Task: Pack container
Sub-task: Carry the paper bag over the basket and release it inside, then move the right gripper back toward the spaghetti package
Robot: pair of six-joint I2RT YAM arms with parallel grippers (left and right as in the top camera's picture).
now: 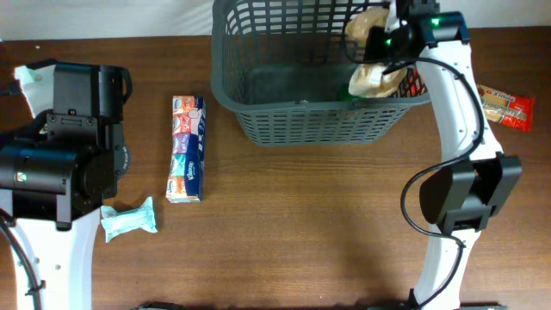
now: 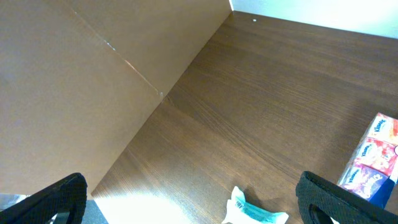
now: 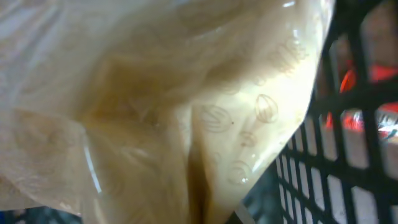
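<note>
The container (image 1: 301,108), a big dark grey lattice basket, stands at the back centre of the table. My right gripper (image 1: 389,43) hangs over its right end, shut on a beige plastic snack bag printed with nuts (image 1: 379,79) that dangles inside the rim. In the right wrist view the bag (image 3: 155,106) fills almost everything and hides the fingers; the container's slotted wall (image 3: 348,143) shows at the right. My left gripper (image 2: 199,208) is open and holds nothing, its fingertips (image 2: 329,199) wide apart above bare table at the far left.
A multipack of tissues (image 1: 187,149) lies left of the container. A small teal packet (image 1: 129,219) lies near the left arm. A red snack packet (image 1: 506,108) sits right of the container, beyond the right arm. A white and teal wrapper (image 1: 30,82) lies at the far left.
</note>
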